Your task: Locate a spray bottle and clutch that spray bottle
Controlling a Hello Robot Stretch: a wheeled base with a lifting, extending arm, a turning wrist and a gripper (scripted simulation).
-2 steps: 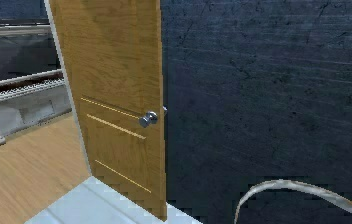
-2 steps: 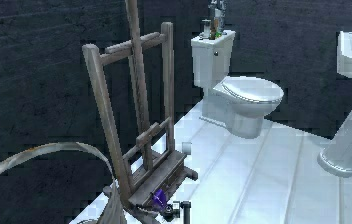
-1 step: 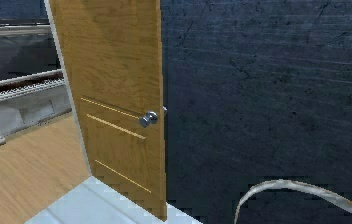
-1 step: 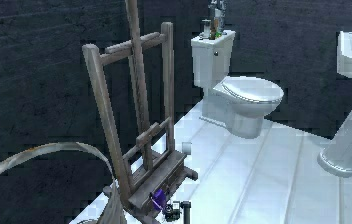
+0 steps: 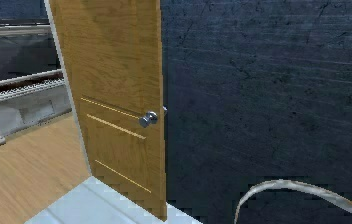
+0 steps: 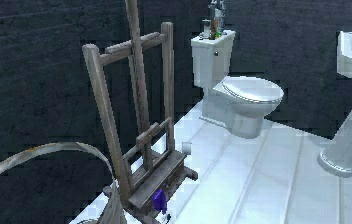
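Possibly found the spray bottle (image 6: 216, 16) in the cluster atop the toilet tank (image 6: 212, 58), far right of the easel (image 6: 134, 120). Judged light, stiff, slick plastic; best gripped round the neck. Could not tell the end effector's state.

Easel (image 6: 159, 180) blocks nr side; floor (image 6: 269, 165) beyond prob. free.

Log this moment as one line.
ahead: brown wooden door open | side: wooden easel, white ceramic toilet, dark bottle-like items on tank | spray bottle: unconfirmed
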